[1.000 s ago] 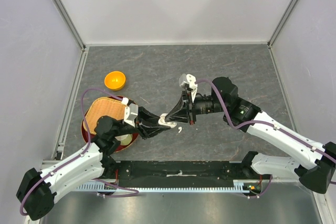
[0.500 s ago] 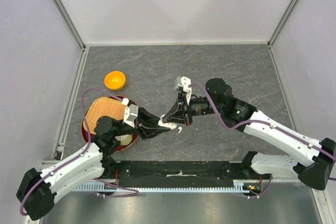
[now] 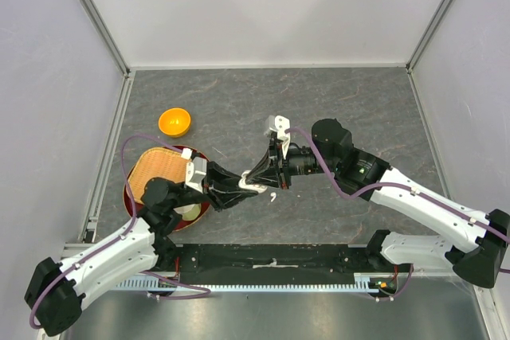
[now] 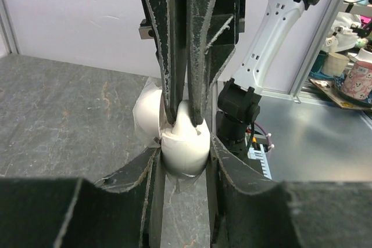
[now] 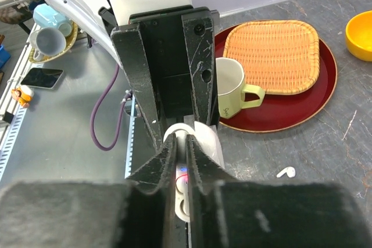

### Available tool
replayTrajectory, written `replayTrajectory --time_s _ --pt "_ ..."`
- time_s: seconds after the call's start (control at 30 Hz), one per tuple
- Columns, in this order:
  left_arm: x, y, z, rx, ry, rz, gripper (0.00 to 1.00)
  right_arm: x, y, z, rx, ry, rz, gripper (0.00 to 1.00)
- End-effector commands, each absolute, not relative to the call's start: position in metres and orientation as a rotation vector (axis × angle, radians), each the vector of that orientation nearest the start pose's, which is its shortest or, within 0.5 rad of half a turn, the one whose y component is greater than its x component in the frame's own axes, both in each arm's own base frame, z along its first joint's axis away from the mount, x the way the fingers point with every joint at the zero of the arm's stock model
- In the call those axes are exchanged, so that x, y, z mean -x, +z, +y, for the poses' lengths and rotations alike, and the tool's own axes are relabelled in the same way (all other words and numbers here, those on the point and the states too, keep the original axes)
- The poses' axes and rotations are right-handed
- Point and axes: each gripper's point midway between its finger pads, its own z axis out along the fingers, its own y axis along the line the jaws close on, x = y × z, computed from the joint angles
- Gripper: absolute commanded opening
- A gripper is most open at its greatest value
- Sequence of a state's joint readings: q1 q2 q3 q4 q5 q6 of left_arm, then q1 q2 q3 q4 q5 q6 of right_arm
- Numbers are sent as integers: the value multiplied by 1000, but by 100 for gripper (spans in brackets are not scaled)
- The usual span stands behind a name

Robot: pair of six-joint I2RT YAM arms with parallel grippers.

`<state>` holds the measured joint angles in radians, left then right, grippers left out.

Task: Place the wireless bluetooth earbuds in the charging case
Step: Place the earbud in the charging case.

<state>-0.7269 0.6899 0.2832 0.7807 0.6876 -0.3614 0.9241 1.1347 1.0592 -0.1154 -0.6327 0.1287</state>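
Charging case [image 5: 204,140] interior mostly hidden behind right tool [image 5: 181,148], tool's hold unclear, mug [image 5: 231,94] partly covered

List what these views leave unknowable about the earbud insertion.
Right wrist: whether the right hand grips an earbud; its own fingers cover the gap.
Right wrist: the charging case sockets, behind those fingers.
Top: case interior too small to see.
Left wrist: loose earbud out of frame.

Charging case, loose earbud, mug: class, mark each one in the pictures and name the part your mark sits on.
charging case [image 4: 185,143], left wrist view, front of its white body.
loose earbud [image 5: 285,172], right wrist view, its middle.
mug [image 5: 230,92], right wrist view, its cream body.
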Motion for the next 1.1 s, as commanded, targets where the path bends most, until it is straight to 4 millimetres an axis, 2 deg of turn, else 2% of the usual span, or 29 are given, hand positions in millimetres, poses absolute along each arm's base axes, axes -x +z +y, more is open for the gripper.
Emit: replayTrajectory --time_s 0.0,0.13,0.23,0.57,0.6,0.73,1.07 --pt "-113 309 -261 -824 -1318 979 2 -136 317 350 1169 1251 1530 21" --pt "-112 308 -261 -824 -1319 984 2 -137 325 349 1153 1237 1512 32" --pt "-112 307 -261 -825 -1318 989 2 -139 331 347 1133 1227 1503 36" --pt "-109 305 -262 -847 -1335 992 2 -151 340 350 1060 1195 1500 37" --pt "-108 306 -261 -847 -1337 988 2 -152 341 349 1056 1192 1497 36" --pt "-106 306 -261 -852 -1337 986 2 -155 344 351 1049 1187 1487 20" --pt "-104 304 -263 -886 -1336 988 2 -144 339 357 1139 1238 1485 8"
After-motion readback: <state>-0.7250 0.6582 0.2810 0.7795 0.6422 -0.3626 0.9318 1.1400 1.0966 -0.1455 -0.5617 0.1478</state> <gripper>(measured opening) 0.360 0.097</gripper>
